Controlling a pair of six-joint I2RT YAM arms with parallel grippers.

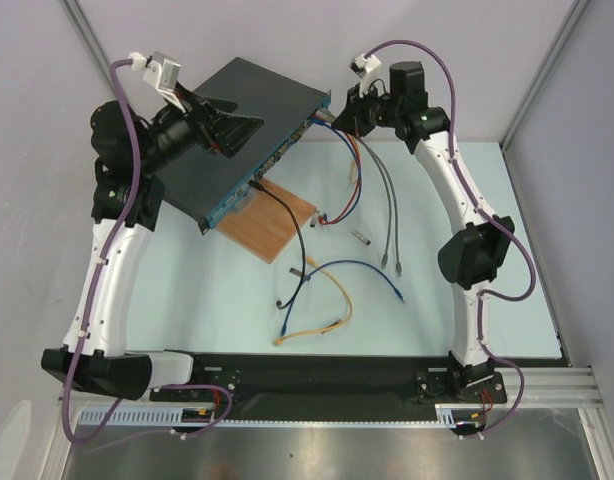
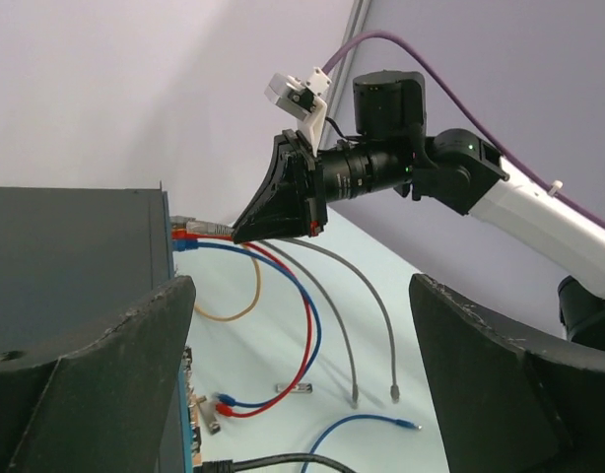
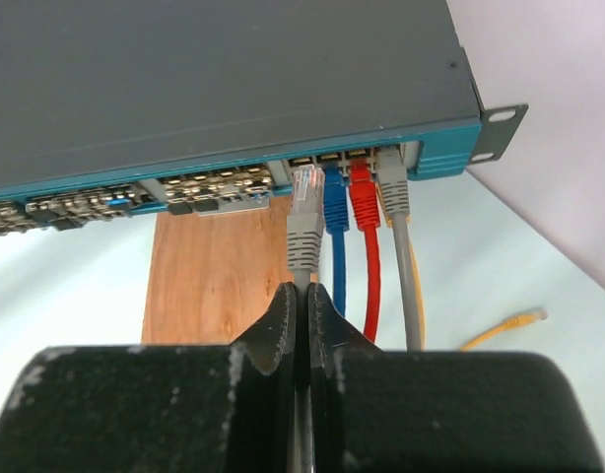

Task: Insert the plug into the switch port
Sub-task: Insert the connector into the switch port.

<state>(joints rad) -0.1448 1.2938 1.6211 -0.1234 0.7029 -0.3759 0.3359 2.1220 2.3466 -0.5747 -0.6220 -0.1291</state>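
Far left: enclosure wall (image 1: 27, 150) close beside the left arm, little swing room. Seeing left gripper (image 1: 239, 115) spread wide, nothing between the fingers, over the top of the switch (image 1: 277, 85); contact with the lid not readable. Got the switch lying diagonal at the back of the worktop (image 1: 417, 320), blue port face toward the arms, front edge over the wooden board (image 1: 279, 222). Black lead (image 1: 287, 205) plugged mid-face, trailing over the board. Open worktop nearer the arm bases, broken only by loose leads: yellow lead (image 1: 309, 332), blue lead (image 1: 339, 263).

Right end of the port row, left to right: plug (image 3: 303, 222), grey boot, clear tip fully in view, right at a port mouth; seated or not, cannot tell. Just beside it blue patch lead (image 3: 335, 207), red patch lead (image 3: 363, 202), grey patch lead (image 3: 393, 192), each in its own port, boots packed side by side, no spare gap between. Seeing right gripper (image 3: 302, 296) pressed together, pinching the plug's cable just behind the boot. Past the last port: mounting ear (image 3: 500, 123), then back wall (image 3: 569, 177) near.
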